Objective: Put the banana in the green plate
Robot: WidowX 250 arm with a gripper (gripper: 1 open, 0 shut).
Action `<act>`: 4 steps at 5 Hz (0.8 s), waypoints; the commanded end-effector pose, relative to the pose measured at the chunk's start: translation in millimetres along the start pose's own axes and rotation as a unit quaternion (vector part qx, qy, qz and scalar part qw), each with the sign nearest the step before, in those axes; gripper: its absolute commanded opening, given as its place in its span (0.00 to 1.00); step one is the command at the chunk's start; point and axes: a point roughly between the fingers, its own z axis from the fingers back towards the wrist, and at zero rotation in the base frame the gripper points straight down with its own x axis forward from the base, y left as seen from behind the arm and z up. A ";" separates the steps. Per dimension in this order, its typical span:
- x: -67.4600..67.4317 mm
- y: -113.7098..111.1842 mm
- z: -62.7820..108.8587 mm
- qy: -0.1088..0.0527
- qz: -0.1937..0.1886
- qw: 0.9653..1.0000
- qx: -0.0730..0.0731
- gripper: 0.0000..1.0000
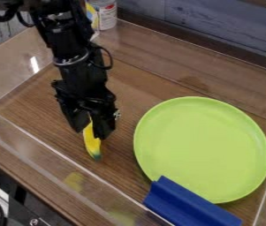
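While its hand (90, 123) grips the banana (93, 142) on wood, green plate (203, 147) beside.

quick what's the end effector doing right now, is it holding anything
End effector: its fingers straddle the upper end of the banana, whose lower tip rests on the table. Whether it is clamped tight cannot be told.

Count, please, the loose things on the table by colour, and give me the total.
Yellow: 1, the banana, standing between the fingers of the gripper.
Green: 1, the plate.
Blue: 1, the ridged block at the plate's near edge.
Total: 3
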 end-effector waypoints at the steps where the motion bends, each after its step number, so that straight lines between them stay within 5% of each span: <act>1: 4.1 2.9 2.0 -0.014 0.005 1.000 0.004 1.00; 2: 4.4 4.6 -5.0 -0.009 0.008 1.000 0.004 1.00; 3: 5.1 5.4 -8.6 -0.006 0.012 1.000 0.002 0.00; 4: 5.4 8.3 -16.2 0.000 0.016 1.000 0.003 1.00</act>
